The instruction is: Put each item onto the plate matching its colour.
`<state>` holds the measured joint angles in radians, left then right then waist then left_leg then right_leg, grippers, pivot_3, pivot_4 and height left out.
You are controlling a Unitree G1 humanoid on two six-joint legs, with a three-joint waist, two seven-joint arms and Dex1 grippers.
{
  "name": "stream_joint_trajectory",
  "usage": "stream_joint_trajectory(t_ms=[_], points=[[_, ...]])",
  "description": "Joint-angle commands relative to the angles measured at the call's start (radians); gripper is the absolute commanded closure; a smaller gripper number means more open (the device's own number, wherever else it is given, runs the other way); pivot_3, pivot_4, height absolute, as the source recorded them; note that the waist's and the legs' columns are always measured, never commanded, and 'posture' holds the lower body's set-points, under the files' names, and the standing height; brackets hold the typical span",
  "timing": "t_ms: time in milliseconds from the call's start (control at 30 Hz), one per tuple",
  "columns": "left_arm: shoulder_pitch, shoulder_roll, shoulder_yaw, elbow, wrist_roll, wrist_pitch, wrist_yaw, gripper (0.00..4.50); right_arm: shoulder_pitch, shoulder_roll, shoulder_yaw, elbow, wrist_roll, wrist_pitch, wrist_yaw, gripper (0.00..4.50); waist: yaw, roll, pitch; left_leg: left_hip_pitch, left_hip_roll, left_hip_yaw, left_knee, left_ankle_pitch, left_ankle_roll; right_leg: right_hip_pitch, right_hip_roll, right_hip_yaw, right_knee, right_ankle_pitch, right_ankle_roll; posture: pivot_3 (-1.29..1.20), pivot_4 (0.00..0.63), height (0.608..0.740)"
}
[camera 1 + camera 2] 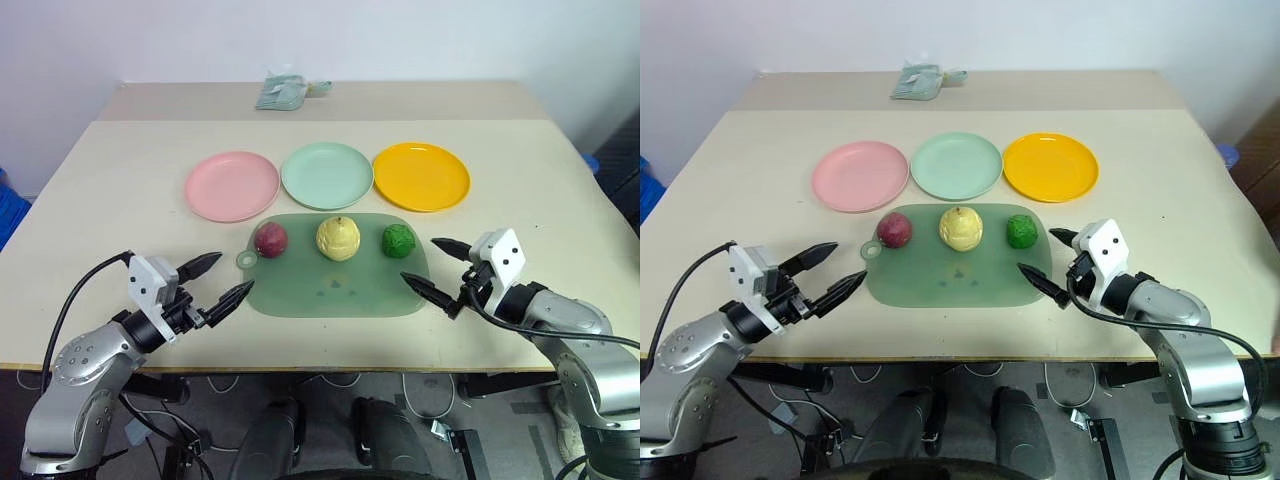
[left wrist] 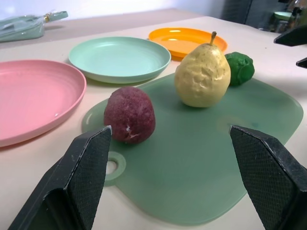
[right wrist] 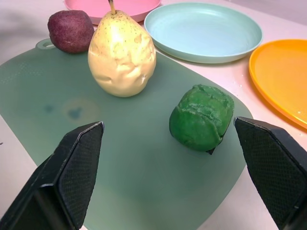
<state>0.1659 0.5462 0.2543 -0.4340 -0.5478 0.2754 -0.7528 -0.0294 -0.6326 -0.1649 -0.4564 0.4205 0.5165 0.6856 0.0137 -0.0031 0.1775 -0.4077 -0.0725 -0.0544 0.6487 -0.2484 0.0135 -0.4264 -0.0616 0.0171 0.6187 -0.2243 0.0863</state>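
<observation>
1. Left gripper [image 1: 220, 283]: spread wide, empty, hovering beside the board [image 1: 340, 290].
2. Right gripper [image 1: 433, 268]: spread wide, empty, near the green fruit [image 1: 398, 240].
3. Maroon fruit [image 1: 271, 240], pear [image 1: 338, 238] and green fruit sit on the board, plates [image 1: 326, 175] behind.

Bright, even overhead light; soft shadows; wrist views blurred at edges.

Both grippers' jaws wide apart, empty
</observation>
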Motion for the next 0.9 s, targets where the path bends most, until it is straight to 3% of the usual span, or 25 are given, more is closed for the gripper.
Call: stream_joint_trajectory(t_ms=[33, 500, 900], points=[[0.004, 0.004, 0.019, 0.0, 0.01, -0.047, -0.015, 0.47, -0.022, -0.007, -0.018, -0.063, 0.027, 0.013, -0.015, 0.05, 0.0, 0.0, 0.0, 0.0, 0.0, 0.0, 0.0, 0.0, 0.0, 0.0, 0.0, 0.0, 0.0, 0.0, 0.0, 0.0, 0.15, 0.74], [-0.011, 0.005, 0.015, -0.019, -0.004, -0.027, 0.014, 0.47, -0.012, -0.002, -0.017, -0.049, 0.026, -0.001, -0.014, 0.05, 0.0, 0.0, 0.0, 0.0, 0.0, 0.0, 0.0, 0.0, 0.0, 0.0, 0.0, 0.0, 0.0, 0.0, 0.0, 0.0, 0.15, 0.74], [-0.103, 0.011, 0.0, -0.133, -0.016, 0.139, 0.173, 0.47, -0.011, 0.002, -0.011, -0.021, 0.021, -0.034, -0.003, 0.05, 0.001, 0.0, 0.0, 0.0, 0.0, 0.0, 0.0, 0.0, 0.0, 0.0, 0.0, 0.0, 0.0, 0.0, 0.0, 0.0, 0.15, 0.74]])
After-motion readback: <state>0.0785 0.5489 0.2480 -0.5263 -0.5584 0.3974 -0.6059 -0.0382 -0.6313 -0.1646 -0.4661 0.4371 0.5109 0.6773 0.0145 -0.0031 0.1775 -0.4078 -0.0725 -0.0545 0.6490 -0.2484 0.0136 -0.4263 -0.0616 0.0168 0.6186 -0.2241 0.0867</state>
